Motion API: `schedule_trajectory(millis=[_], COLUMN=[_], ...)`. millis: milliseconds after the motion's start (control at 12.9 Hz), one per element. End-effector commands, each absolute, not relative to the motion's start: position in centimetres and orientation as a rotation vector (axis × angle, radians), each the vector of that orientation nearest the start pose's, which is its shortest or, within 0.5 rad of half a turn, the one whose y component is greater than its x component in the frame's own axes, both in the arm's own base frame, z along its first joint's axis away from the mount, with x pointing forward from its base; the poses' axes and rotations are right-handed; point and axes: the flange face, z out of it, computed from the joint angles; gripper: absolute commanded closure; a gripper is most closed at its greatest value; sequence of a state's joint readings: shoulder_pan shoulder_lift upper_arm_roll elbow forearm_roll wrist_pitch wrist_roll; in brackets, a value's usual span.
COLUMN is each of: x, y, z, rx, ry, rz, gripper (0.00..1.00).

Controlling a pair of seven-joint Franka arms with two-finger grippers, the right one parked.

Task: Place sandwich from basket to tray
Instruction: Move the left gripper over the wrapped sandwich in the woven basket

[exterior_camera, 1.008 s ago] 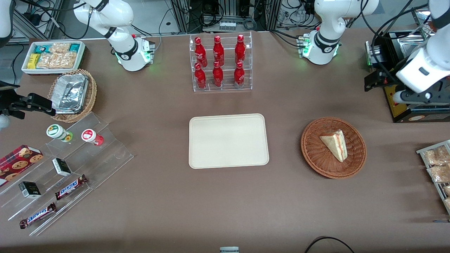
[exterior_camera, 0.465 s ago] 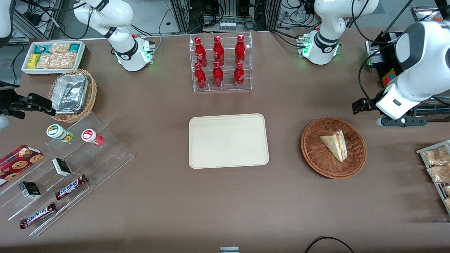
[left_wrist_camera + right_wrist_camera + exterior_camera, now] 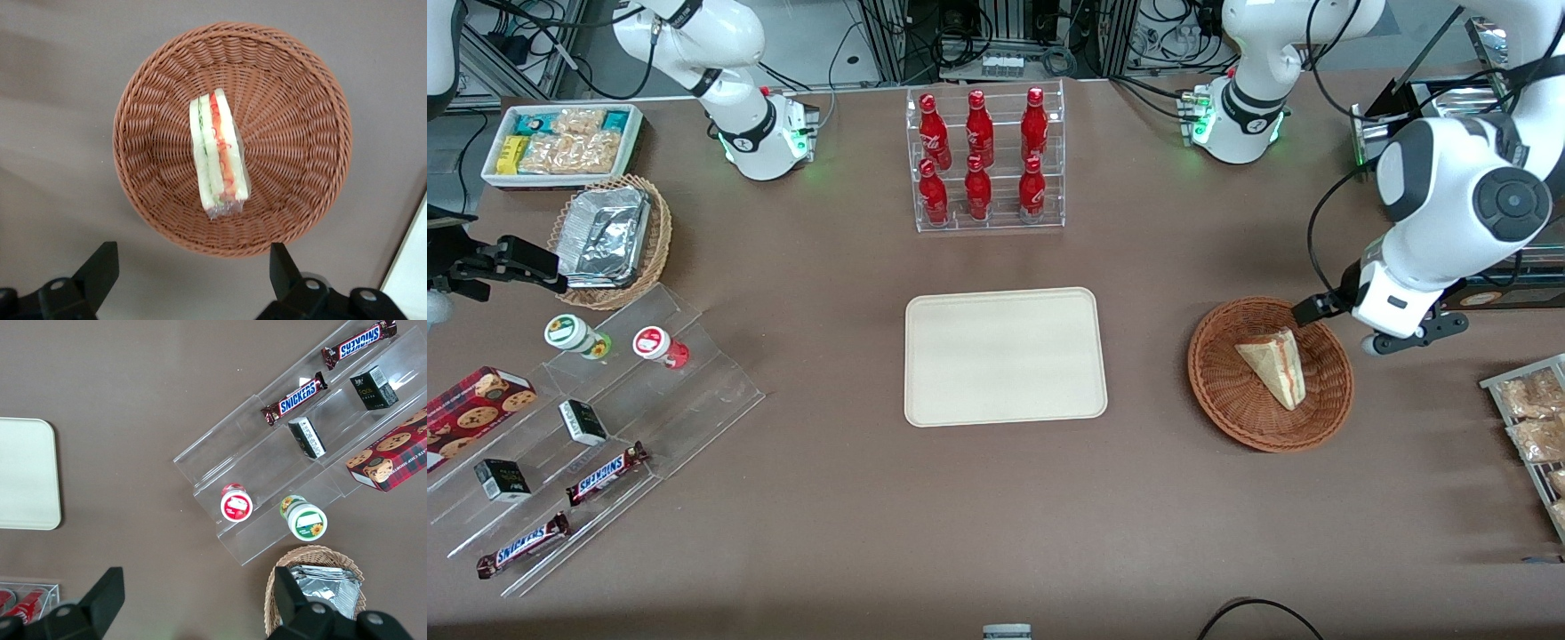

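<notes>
The sandwich (image 3: pixel 1273 364) is a pale tan wedge with pink and green filling, and it lies in the round reddish-brown wicker basket (image 3: pixel 1227 391). Both also show in the left wrist view, the sandwich (image 3: pixel 217 155) resting on its side inside the basket (image 3: pixel 300 127). My left gripper (image 3: pixel 1409 331) hangs above the table beside the basket's rim, toward the working arm's end and a little farther from the front camera than the sandwich. Its fingers (image 3: pixel 101 265) are spread wide and hold nothing. The cream-beige tray (image 3: pixel 1005 356) lies flat at the table's middle, bare.
A clear rack of red bottles (image 3: pixel 983 160) stands farther from the front camera than the tray. A wire rack of snack bags (image 3: pixel 1534 427) lies at the working arm's end. A black machine (image 3: pixel 1449 276) stands near the working arm.
The left arm has swung down and in from the working arm's end of the table, bringing the gripper close beside the basket. The sandwich, basket and tray have not moved.
</notes>
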State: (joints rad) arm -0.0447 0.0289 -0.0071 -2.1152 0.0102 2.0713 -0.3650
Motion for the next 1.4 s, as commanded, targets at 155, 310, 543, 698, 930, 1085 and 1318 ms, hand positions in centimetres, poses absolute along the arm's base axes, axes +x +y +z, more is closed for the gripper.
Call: schedule_trajectory(millis=[155, 310, 543, 698, 930, 1085, 1318], x=[53.5, 53.7, 54.2, 54.5, 54.6, 54.7, 54.6], y=[-3.0, -3.2, -3.6, -4.2, -5.3, -5.3, -5.2], z=[36.6, 35.4, 33.6, 32.4, 30.8, 29.7, 28.2], rx=[-3.065, -3.063, -3.062, -3.059, -3.061, -3.06, -3.059], ry=[-0.623, -0.658, -0.687, -0.718, -0.739, -0.739, -0.723], rz=[0.037, 0.033, 0.011, 0.011, 0.019, 0.026, 0.039], gripper=[0.0, 0.0, 0.0, 0.0, 0.0, 0.0, 0.0])
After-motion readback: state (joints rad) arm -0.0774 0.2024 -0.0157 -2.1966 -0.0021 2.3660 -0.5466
